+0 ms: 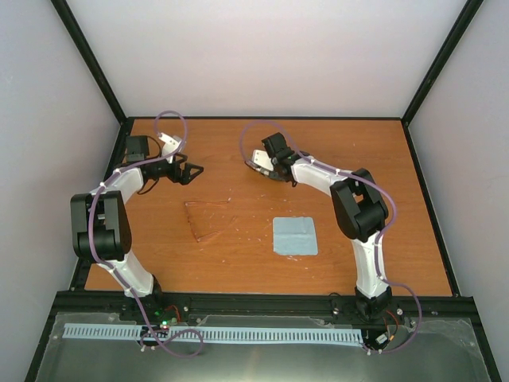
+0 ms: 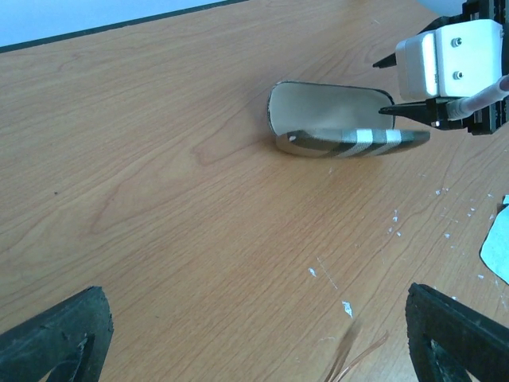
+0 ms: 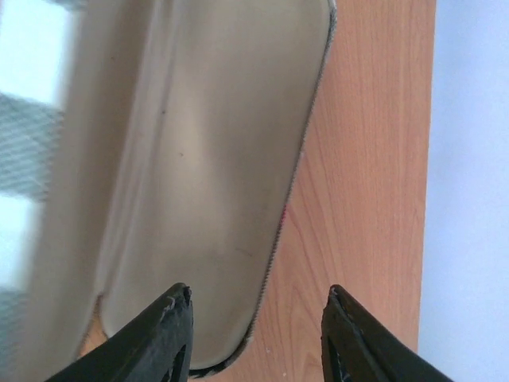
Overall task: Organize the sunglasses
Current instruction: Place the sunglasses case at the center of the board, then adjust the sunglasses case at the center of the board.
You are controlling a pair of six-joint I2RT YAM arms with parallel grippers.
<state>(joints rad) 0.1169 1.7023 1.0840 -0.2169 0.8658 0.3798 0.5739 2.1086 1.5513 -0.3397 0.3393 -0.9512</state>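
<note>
Left claw (image 1: 191, 169): fingers (image 2: 56, 342) spread wide apart, holding nothing. It hangs over the far left part of the wooden surface (image 1: 358, 143), pointing right.

Right claw (image 1: 256, 163): fingers (image 3: 171, 334) apart, not clamped. It sits at the striped glasses case (image 1: 262, 165), far of centre. In the right wrist view one finger overlaps the pale lining of the case (image 3: 199, 159). The other stands over bare wood, so the case's rim runs between them. I cannot tell whether either finger touches it.

Case: open, grey-and-brown striped lid raised, and the half with the pale interior showing lying on the surface.

Sunglasses (image 1: 208, 221): a thin amber pair, faint against the wood. They lie flat on the surface left of centre, nearer than both claws and well apart from the case. Neither claw touches them. Only the thin amber tips (image 2: 354, 354) show at the bottom of the left wrist view.

Light blue cloth (image 1: 294, 235): flat on the surface, right of the sunglasses and apart from them.
</note>
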